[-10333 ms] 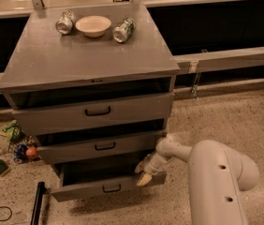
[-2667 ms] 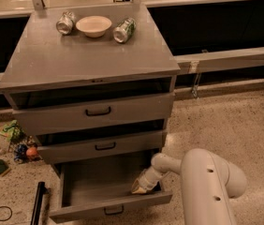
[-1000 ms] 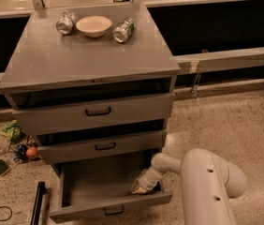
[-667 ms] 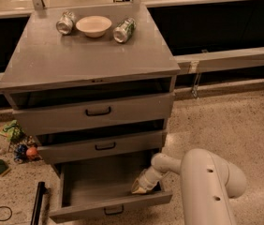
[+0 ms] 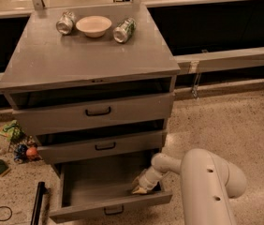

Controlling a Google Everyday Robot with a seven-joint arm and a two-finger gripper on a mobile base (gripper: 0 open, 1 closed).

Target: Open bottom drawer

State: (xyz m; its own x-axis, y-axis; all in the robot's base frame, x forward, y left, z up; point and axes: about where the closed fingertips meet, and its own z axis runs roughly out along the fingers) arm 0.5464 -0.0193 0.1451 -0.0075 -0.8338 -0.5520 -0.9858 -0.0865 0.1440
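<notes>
The bottom drawer (image 5: 99,182) stands pulled well out of the grey cabinet (image 5: 90,55), and I can see its plain grey inside. Its shallow front sits just below and in front of my gripper (image 5: 140,188), with the small black bar handle (image 5: 113,211) low and to the gripper's left.

The gripper is down inside the drawer at its right front corner, close behind the front panel. I cannot tell whether it touches the panel or the drawer floor, but its jaws are apart. The white arm (image 5: 202,182) reaches in from the right, bending over the drawer's right side wall.

Directly above the gripper is the middle drawer (image 5: 99,146), its front set a little forward of the cabinet body with a dark gap over it. Higher up is the top drawer (image 5: 94,111), also with a dark gap above its front.

Far above and behind the gripper, at the back of the cabinet top, a pale bowl (image 5: 93,26) stands between two cans lying on their sides: a silver can (image 5: 65,22) on its left and a green-marked can (image 5: 124,30) on its right.

Out to the gripper's left, small clutter (image 5: 15,144) lies on the speckled floor (image 5: 225,121) beside the cabinet. A black bar (image 5: 38,203) lies on the floor just left of the open drawer.
</notes>
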